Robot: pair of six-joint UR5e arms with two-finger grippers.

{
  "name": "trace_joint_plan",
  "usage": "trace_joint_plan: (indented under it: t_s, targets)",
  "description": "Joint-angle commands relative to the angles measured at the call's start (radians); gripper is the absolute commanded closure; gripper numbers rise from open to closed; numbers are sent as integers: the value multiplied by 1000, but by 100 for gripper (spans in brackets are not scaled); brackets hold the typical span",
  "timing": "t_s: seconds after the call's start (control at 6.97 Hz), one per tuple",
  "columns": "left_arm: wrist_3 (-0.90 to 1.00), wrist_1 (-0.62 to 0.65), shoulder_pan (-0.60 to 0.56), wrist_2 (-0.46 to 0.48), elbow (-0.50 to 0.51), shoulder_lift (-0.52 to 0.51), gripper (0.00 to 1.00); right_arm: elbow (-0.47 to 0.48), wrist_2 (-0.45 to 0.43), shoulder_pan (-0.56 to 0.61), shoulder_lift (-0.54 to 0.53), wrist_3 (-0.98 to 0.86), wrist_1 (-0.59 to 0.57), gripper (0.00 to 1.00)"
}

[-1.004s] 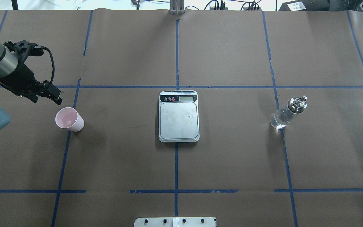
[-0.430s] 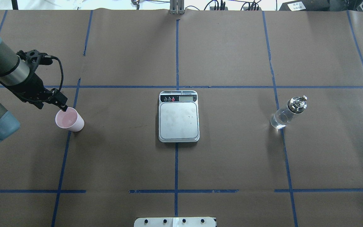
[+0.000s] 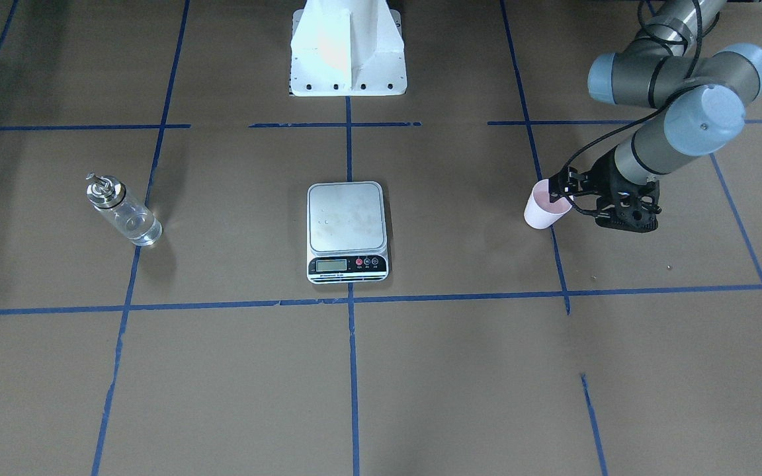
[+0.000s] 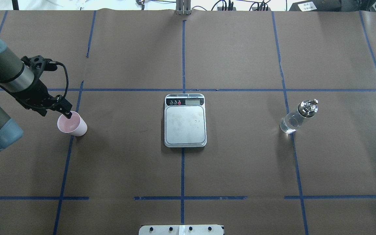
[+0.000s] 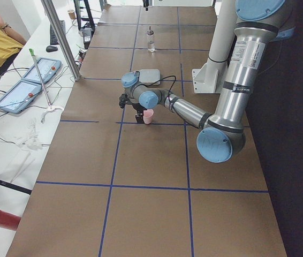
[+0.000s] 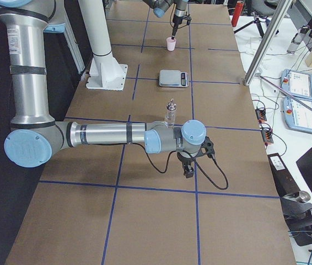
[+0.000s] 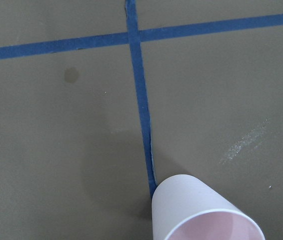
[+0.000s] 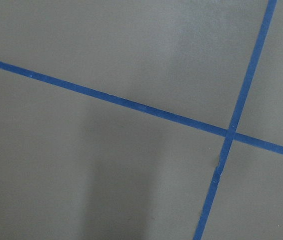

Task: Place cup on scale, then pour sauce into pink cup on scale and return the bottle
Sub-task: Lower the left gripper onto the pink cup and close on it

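The pale pink cup (image 4: 73, 125) stands upright on the brown paper at the left, and also shows in the front view (image 3: 541, 213) and the left wrist view (image 7: 201, 212). My left gripper (image 4: 66, 114) is at the cup's far rim, fingertips at the lip, and looks open. The silver scale (image 4: 185, 120) lies in the table's middle with nothing on its platform. The clear bottle (image 4: 295, 119) with its silver spout cap stands at the right. My right gripper (image 6: 189, 172) hangs low over the paper away from the bottle (image 6: 170, 114); I cannot tell whether it is open or shut.
Blue tape lines cross the brown paper. The robot's white base (image 3: 348, 53) stands at the near edge. Cables and boxes lie along the far edge (image 4: 240, 6). A metal post (image 6: 266, 38) and tablets (image 6: 299, 105) stand beyond the table's long side.
My left gripper has moved right and down from behind the cup until its fingertips are at the cup's rim. The cup, scale and bottle have not moved.
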Motion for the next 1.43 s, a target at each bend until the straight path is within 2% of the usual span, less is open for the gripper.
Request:
trace_joint_plan:
  t_s: [0.0, 0.14, 0.43, 0.57, 0.72, 1.0, 1.15, 1.29]
  targets:
    - [-1, 1, 13, 7, 2, -2, 17, 1, 0, 0, 1, -1, 0, 0]
    - [-1, 1, 14, 7, 10, -2, 33, 1, 0, 0, 1, -1, 0, 0]
    - [-1, 0, 24, 21, 24, -7, 47, 1, 2, 1, 2, 1, 0, 0]
    - [-2, 1, 24, 22, 22, -8, 65, 1, 2, 0, 5, 1, 0, 0]
    - [-4, 1, 24, 22, 22, -8, 100, 3, 2, 1, 5, 1, 0, 0]
    - [-12, 10, 22, 19, 10, -5, 100, 1, 2, 1, 7, 1, 0, 0]
    - [-147, 12, 5, 19, -4, -14, 100, 4, 2, 1, 9, 2, 0, 0]
    - [-217, 53, -10, 19, -26, -69, 100, 11, 2, 1, 12, 11, 0, 0]
